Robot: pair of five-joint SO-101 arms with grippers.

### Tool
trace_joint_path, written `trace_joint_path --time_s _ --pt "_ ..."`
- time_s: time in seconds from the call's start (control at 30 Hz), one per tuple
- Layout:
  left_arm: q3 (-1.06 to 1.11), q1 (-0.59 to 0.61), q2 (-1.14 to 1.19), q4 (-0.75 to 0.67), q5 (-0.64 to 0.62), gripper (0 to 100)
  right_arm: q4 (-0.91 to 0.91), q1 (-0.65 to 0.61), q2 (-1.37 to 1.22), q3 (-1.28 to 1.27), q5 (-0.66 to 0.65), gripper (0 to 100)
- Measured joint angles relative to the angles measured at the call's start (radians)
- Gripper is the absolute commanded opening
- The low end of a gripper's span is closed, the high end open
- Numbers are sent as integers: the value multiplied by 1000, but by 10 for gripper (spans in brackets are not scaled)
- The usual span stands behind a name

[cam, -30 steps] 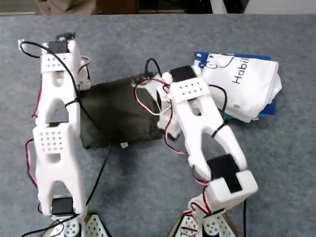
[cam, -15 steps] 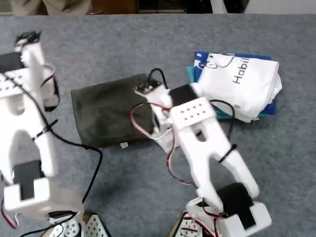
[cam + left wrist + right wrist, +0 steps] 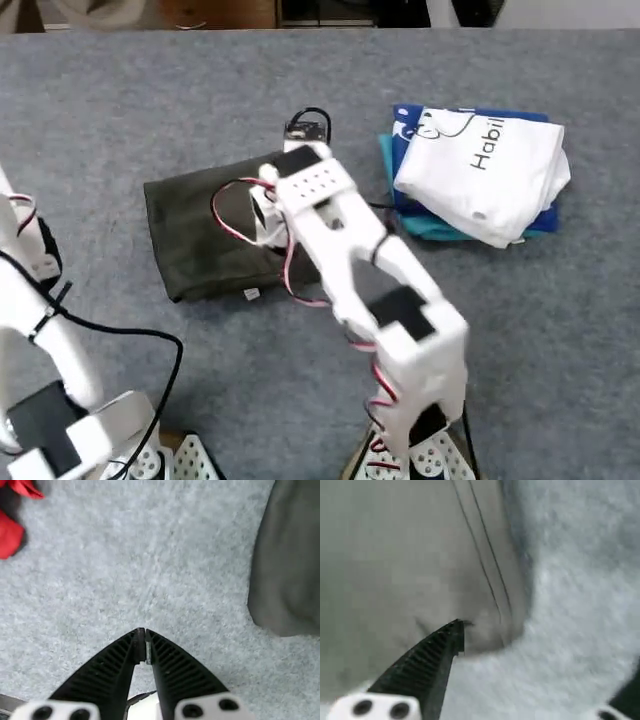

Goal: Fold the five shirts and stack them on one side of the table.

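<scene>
We see the left gripper (image 3: 141, 634) with its two ribbed black fingers pressed together tip to tip, pinching nothing, and it hangs over bare grey table (image 3: 150, 555). From its wrist view the olive shirt (image 3: 290, 555) lies off to one side, apart from the tips, and a bit of red cloth (image 3: 9, 527) shows at the far corner. In the high view the left arm (image 3: 35, 300) stands at the left edge of the table, well away from the olive shirt (image 3: 200, 235), which lies folded into a rough rectangle near the middle. The right arm (image 3: 350, 260) stretches from the near edge across this shirt, and the right gripper (image 3: 264, 210) sits over its right half. In the right wrist view we make out one finger (image 3: 437, 652) whose tip lies at the cloth just beside the shirt's folded edge; the other jaw stands far off at the frame's corner, so the jaws are spread wide and grip nothing. Whether the tip presses into the cloth we cannot tell. To the right, apart from the olive shirt, a stack (image 3: 480, 175) rests with a white shirt on top of a blue one and a teal one.
</scene>
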State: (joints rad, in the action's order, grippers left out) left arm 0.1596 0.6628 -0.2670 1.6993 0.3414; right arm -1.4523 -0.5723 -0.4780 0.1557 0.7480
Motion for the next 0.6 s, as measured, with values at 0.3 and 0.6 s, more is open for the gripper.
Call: trace_joint_path --time_s 0.3,0.6 --pt "28 6 -18 0 3 20 -51 -12 -338 391 63 274" --pt "28 6 -18 0 3 20 -229 -12 -489 608 8 8"
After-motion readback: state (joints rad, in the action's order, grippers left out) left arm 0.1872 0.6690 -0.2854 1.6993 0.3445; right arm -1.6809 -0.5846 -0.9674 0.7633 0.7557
